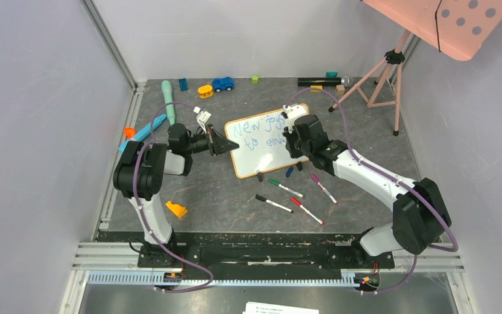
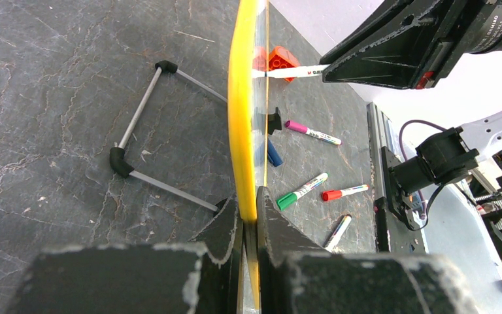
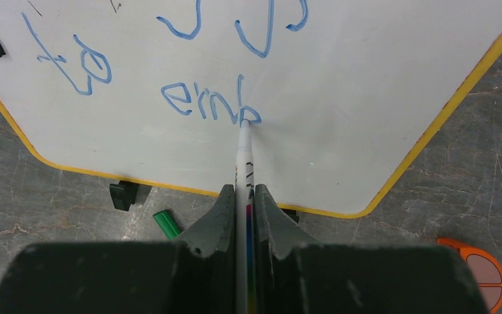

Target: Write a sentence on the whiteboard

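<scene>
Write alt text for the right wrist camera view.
The right gripper, shut on a white marker, presses its tip to the whiteboard at the end of blue handwriting reading roughly "to emb". Grey marbled table shows beyond its yellow frame.

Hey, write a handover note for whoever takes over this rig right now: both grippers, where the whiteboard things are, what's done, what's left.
Left gripper: shut on the edge of the whiteboard, steadying it.
Right gripper: shut on a marker, with its tip touching the board at the last stroke.
Done: the sentence, in blue, reads "New joys" on the first line and "to emb" on the second.
Left: the last word looks unfinished, so complete it, then lift the marker off.
Spare markers lie on the table by the board's near edge.
</scene>
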You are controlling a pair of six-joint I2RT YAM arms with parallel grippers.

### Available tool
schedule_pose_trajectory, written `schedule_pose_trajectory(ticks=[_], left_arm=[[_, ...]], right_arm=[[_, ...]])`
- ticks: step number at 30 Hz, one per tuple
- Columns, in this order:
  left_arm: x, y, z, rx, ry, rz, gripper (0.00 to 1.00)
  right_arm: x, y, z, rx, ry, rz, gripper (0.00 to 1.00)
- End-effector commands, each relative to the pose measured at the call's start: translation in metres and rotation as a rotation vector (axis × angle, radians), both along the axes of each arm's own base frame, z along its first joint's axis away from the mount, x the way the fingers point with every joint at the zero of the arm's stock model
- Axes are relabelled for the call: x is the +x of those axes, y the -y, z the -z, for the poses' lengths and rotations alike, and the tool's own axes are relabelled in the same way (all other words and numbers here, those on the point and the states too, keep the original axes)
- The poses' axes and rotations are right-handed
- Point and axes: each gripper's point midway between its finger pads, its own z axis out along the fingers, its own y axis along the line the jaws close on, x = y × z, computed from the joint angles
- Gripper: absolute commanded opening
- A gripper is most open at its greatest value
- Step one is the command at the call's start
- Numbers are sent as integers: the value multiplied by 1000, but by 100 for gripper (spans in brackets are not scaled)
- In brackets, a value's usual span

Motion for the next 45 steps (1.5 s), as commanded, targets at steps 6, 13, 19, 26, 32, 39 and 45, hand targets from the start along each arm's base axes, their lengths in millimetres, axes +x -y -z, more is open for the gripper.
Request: schedule_pose_trajectory(ticks=[6,13,19,26,32,39,45], left_arm=[[1,-1,10,32,97,14,2],[2,0,11,33,93,15,2],[2,0,12,33,88,15,2],[2,0,11,33,91,16,2],[1,0,11,32,93,18,2],[0,-1,10,31,97,17,2],[0,-1,10,31,96,16,2]], right_arm=[[4,-8,-10,61,44,-27,0],[-3,-11,-39,132,129,-94,0],[2,2,-49,127,147,-59,0],[12,15,-41,81,130,8,0],[15,9,-41,88,122,-7,0],[20,5,-40,89,119,-17,0],[25,3,-36,76,112,-15,0]])
